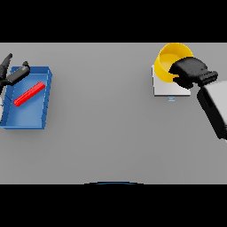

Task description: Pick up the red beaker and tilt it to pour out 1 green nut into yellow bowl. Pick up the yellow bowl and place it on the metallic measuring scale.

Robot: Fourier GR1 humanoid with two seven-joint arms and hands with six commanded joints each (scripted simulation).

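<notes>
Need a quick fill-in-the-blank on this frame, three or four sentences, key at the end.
1. The right hand grips the ____ bowl.
2. That bowl is over the white measuring ____, not the tray.
3. The red beaker lies in the ____ tray.
4. The left hand is at that tray's far ____ corner.

Missing words: yellow; scale; blue; left

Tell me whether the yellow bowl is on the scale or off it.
On it, or just above: the yellow bowl overlaps the metallic scale, tipped, with the right hand curled round its rim. Contact with the scale cannot be told.
</notes>
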